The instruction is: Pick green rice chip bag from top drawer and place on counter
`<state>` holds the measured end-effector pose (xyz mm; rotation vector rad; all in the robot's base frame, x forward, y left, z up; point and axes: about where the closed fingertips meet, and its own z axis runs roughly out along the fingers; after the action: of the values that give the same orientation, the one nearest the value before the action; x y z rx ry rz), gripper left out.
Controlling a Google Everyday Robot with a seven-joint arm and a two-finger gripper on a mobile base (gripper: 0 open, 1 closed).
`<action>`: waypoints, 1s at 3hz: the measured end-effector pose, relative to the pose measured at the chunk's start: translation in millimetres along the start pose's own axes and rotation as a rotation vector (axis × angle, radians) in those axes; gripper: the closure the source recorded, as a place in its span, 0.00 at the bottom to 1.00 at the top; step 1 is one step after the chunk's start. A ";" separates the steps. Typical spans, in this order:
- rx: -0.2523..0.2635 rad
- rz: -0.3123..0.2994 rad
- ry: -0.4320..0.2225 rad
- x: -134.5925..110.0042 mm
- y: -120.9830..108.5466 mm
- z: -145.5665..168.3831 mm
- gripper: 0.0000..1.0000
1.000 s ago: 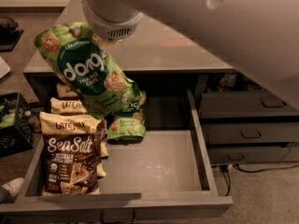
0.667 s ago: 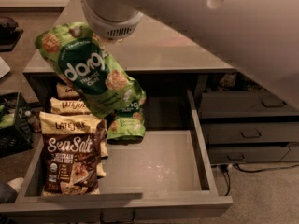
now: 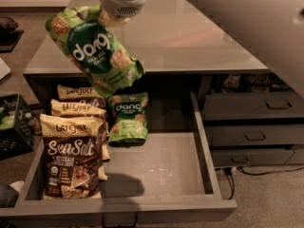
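Where the top drawer (image 3: 161, 170) stands open, 3 brown Late July bags (image 3: 71, 160) stacked at its 9 o'clock side, 2nd green bag (image 3: 127, 118) behind, green rice chip bag (image 3: 99, 51) hanging tilted above them, its top pinched between the gripper (image 3: 114, 19) fingers, bench (image 3: 190, 37) at 12 o'clock

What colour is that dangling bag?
The bag is bright green with a teal "dang" circle; camera view. The pincer grips its top, near the counter.
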<state>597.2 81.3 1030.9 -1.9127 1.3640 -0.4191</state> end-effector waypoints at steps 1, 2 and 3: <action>-0.010 0.051 -0.033 24.3 -22.4 30.3 1.00; -0.010 0.051 -0.033 24.2 -22.3 30.3 1.00; 0.010 0.084 -0.063 36.3 -43.0 39.1 1.00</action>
<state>664.8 70.0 1030.2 -1.8380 1.3930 -0.3216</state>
